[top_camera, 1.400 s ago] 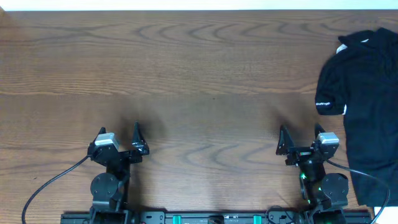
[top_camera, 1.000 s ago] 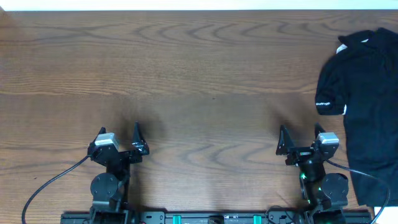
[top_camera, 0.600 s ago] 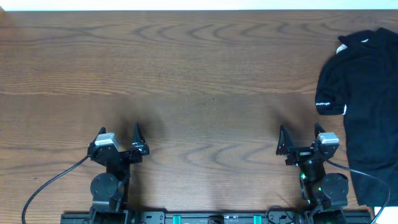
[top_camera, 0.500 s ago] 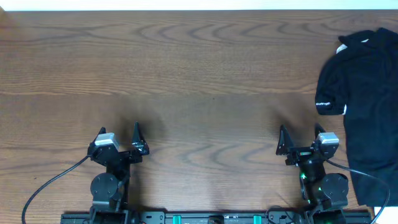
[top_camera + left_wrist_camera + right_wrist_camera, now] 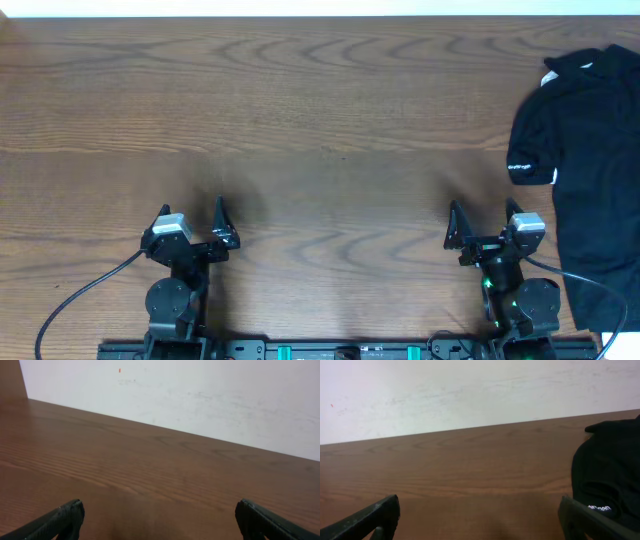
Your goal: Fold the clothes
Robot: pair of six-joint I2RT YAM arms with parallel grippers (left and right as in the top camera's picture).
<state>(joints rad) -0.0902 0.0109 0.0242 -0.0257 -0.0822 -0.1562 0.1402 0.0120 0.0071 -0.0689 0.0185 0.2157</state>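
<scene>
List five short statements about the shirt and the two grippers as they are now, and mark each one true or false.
1. The black shirt lies at the right side of the table. True.
2. The right gripper has its fingers closed on the shirt. False: the fingers are spread with nothing between them, and the shirt lies off to its right.
3. The left gripper is open and empty. True.
4. The shirt is folded neatly in the middle of the table. False: it lies loose and unfolded at the right edge, partly out of the overhead view.
5. A small white logo shows on the shirt's sleeve. True.
</scene>
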